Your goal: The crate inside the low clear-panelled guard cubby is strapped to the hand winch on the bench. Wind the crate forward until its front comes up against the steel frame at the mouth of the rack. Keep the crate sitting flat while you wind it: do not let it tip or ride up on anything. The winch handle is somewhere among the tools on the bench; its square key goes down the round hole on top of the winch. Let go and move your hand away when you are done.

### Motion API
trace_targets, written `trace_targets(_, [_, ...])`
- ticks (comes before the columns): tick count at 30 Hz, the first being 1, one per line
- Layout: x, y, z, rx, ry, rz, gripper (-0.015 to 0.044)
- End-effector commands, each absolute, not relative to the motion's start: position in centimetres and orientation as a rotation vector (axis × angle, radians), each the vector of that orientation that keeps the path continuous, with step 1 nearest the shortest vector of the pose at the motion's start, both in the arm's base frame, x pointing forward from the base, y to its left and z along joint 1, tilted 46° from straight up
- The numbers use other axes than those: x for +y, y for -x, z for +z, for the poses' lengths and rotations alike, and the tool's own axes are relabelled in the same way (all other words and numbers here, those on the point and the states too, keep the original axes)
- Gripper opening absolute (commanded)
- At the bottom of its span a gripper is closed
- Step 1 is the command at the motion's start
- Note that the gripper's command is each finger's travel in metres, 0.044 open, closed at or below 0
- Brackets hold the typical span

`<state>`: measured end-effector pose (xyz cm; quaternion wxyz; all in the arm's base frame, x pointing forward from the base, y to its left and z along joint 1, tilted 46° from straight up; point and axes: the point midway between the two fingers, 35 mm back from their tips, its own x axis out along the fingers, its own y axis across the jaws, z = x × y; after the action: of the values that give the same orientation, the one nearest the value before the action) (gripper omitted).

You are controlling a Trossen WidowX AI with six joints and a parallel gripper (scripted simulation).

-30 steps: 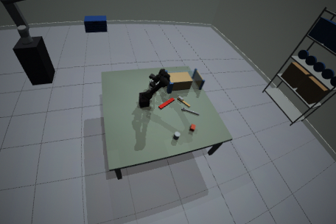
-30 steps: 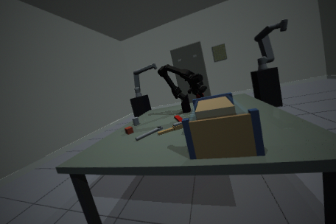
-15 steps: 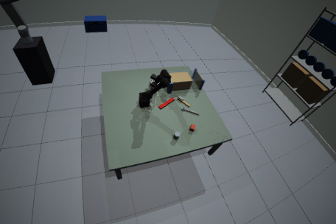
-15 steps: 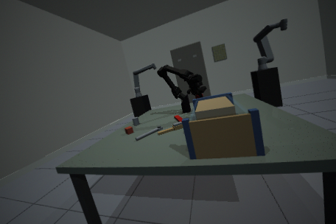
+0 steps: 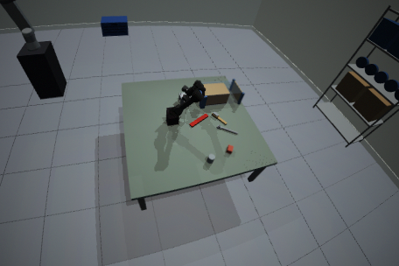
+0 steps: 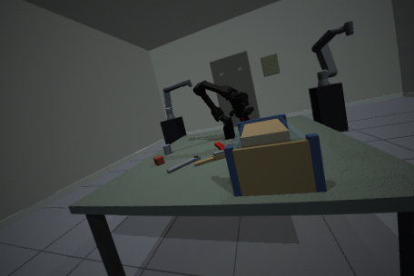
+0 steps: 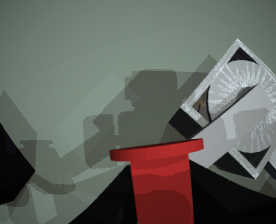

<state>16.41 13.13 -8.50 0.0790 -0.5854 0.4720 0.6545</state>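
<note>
Winding stage: crate near the mouth, crank in hand

The crate [image 5: 216, 94] [image 6: 264, 132] sits inside the guard cubby, between the wooden end board [image 5: 236, 90] [image 6: 277, 168] and the blue frame [image 5: 203, 101] [image 6: 280, 117] at the winch end, probably the steel frame it must meet. It looks flat. Its front is close to that frame, but whether they touch cannot be told, since the arm covers the spot from above.

Beyond the frame is the hand winch [image 7: 246, 70], its pale ribbed drum framed by a square housing. The winch handle [image 7: 163, 192] reaches across it: a grey crank bar over the top, a red grip at the near end. The fingers [image 5: 184, 91] [image 6: 241, 111] are closed on that red grip. The square key is out of sight, so its seating in the hole is inferred from how the bar lies.

Farther out on the counter [image 5: 153, 155] [image 6: 136, 192] lie a red bar [image 5: 199, 120] [image 6: 220, 145], a yellow-handled tool [image 5: 220, 119] [image 6: 205, 162], a grey wrench [image 5: 227, 130] [image 6: 182, 165], a red block [image 5: 230, 149] [image 6: 159, 161] and a grey cylinder [image 5: 211, 158] [image 6: 167, 150].

The step in hand is most likely winding. The next move calls for a slow, level arc around the winch's axis, without lifting the key, stopping at contact; overwinding could tip the crate. Release and withdrawal remain.
</note>
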Motion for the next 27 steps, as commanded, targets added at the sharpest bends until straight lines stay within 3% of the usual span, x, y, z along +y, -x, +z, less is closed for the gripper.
trace_targets(1, [13.1,-16.4,-8.5,1.413,1.751,1.958,0.0053])
trace_targets(16, [13.1,-16.4,-8.5,1.413,1.751,1.958,0.0440])
trace_targets(27, [17.8,-16.0,-3.9,1.411,1.745,1.964,0.0440])
